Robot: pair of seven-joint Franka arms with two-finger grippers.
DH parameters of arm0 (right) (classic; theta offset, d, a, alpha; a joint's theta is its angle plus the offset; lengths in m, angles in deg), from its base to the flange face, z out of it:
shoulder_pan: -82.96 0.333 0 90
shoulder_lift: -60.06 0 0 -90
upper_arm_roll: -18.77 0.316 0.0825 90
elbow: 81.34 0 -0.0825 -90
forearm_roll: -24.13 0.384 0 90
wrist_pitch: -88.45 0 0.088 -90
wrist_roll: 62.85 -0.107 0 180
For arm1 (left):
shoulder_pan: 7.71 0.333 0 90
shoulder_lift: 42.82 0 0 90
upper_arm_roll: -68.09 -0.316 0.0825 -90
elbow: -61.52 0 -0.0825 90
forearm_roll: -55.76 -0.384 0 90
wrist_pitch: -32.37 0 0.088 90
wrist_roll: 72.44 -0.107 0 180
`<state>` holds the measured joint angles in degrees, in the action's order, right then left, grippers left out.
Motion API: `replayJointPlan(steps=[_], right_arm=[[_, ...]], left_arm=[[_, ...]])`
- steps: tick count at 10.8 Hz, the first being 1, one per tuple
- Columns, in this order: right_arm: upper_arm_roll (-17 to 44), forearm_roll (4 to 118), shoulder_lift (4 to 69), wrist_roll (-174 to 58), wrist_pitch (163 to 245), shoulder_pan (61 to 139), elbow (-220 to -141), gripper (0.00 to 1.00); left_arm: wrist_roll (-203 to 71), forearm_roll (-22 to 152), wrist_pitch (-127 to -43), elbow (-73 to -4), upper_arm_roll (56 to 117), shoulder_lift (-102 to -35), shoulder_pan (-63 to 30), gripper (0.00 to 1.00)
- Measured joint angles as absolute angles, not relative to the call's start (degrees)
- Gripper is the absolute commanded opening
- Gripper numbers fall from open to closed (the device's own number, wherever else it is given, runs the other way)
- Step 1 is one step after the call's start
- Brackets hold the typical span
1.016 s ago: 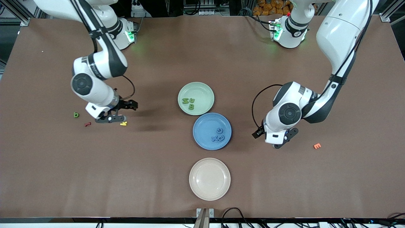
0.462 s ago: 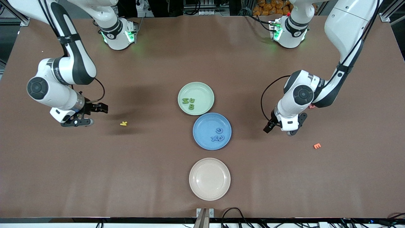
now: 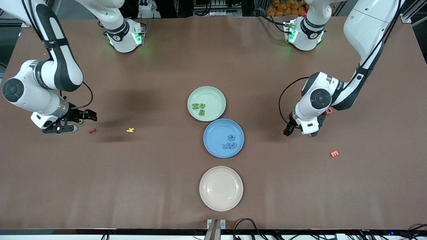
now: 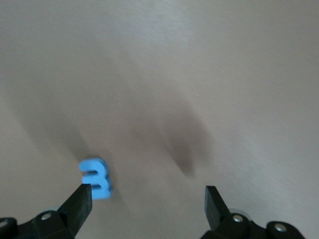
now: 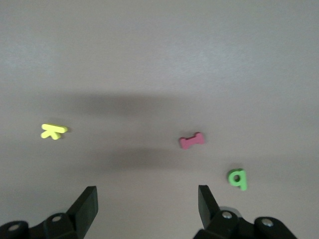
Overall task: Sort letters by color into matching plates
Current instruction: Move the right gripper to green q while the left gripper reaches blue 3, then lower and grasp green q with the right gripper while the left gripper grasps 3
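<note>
The mint green plate (image 3: pixel 212 96) holds three dark green letters (image 3: pixel 198 108). The blue plate (image 3: pixel 216 130), nearer the camera, holds three blue letters (image 3: pixel 230 142). My right gripper (image 3: pixel 61 128) is open and empty, high over the table beside a loose green letter (image 3: pixel 80 121), which also shows in the right wrist view (image 5: pixel 238 178) next to one finger. My left gripper (image 3: pixel 308 132) is open and empty, low over the table toward the left arm's end. A blue letter (image 4: pixel 95 178) lies by one fingertip (image 4: pixel 82 196); the left arm hides it in the front view.
A red letter (image 3: pixel 92 130) and a yellow letter (image 3: pixel 130 130) lie between the right gripper and the plates. An orange letter (image 3: pixel 334 153) lies nearer the camera than the left gripper. A pink letter (image 3: pixel 329 111) peeks out by the left arm. A cream plate (image 3: pixel 221 173) sits nearest the camera.
My right gripper has swung away from the plates, past the yellow and red letters, to the green letter. My left gripper has moved away from the camera and a little toward its end.
</note>
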<state>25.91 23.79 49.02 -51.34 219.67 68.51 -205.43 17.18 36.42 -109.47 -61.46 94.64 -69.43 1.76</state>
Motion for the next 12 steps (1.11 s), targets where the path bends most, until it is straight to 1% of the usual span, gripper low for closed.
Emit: replayJointPlan(steps=[3,8,9,12], right_arm=[[25.9,23.8,48.9,-46.3,221.7,65.2,-206.3,0.85],[25.8,23.7,46.8,-37.1,226.7,60.8,-207.1,0.83],[25.8,23.7,45.9,-35.1,228.2,59.9,-207.2,0.82],[24.9,23.7,43.4,-31.1,236.6,58.4,-210.4,0.79]], left_arm=[[22.3,30.3,-109.5,-63.1,92.9,-69.7,1.9,1.0],[25.2,28.9,-110.6,-64.7,92.6,-70.0,2.6,1.0],[25.6,28.9,-111.4,-65.1,92.6,-70.0,2.6,1.0],[25.8,28.8,-114.6,-66.5,92.6,-70.0,2.6,1.0]])
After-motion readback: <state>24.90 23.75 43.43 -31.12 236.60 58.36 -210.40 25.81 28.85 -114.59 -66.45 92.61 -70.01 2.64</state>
